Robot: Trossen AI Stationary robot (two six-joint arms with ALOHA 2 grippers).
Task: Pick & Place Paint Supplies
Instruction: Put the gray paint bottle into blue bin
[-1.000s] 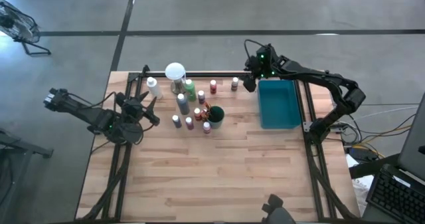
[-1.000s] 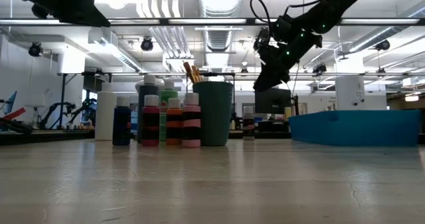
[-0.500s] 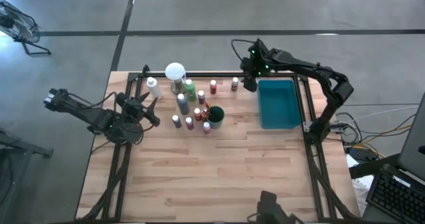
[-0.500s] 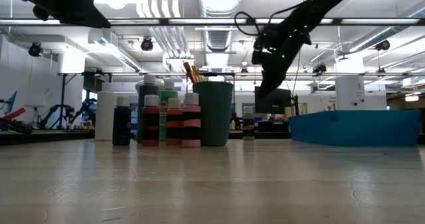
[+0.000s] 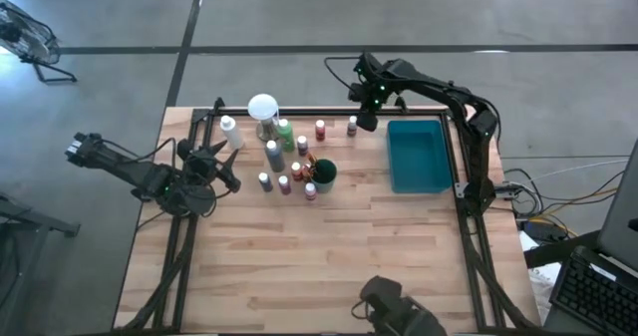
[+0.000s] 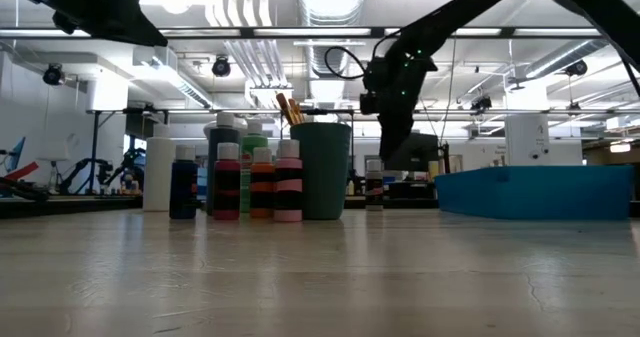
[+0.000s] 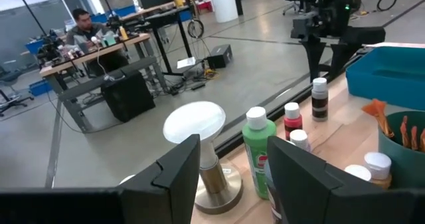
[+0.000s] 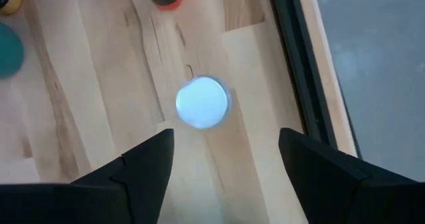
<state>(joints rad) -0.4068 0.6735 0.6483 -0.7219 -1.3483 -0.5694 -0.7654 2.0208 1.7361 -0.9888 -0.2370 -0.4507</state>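
One right gripper (image 5: pixel 365 123) spread wide above one paint bottle (image 5: pixel 352 126); left gripper (image 5: pixel 221 164) part-open, empty

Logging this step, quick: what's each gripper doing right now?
Left gripper: open, empty, waiting at the table's left edge.
Right gripper: open, empty, above a white-capped paint bottle.

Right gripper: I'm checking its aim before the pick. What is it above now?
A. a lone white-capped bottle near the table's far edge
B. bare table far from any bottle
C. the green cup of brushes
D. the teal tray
A: the right wrist view looks straight down between the open right gripper onto the bottle, clear of the teal tray.
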